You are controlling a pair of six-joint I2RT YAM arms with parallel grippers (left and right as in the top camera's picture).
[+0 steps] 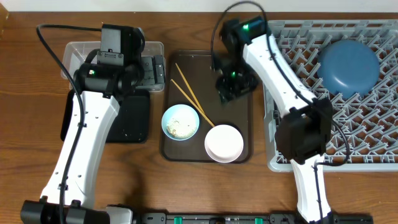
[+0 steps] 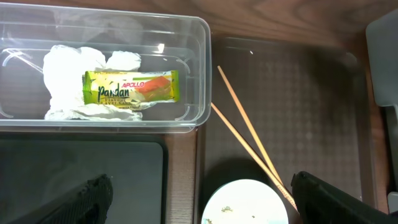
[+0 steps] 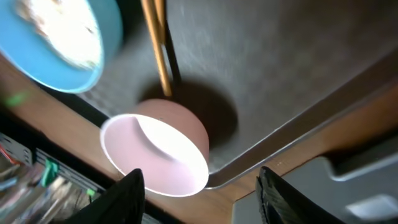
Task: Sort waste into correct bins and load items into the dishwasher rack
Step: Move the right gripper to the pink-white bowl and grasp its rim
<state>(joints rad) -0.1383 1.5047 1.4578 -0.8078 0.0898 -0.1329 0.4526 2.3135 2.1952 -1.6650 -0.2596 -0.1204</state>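
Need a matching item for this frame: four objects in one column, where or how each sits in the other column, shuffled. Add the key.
Column 1
1. snack wrapper
2. dark blue plate
3. chopsticks
4. light blue bowl

Column 2
A. in the grey rack
B. food bits inside
C. on napkins in the clear tub
D. lying on the brown tray, converging at one end

Pairs: 1-C, 2-A, 3-D, 4-B

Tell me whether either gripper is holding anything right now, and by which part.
Nothing is held. The left gripper and the right gripper both stand open, with nothing gripped between their fingers.
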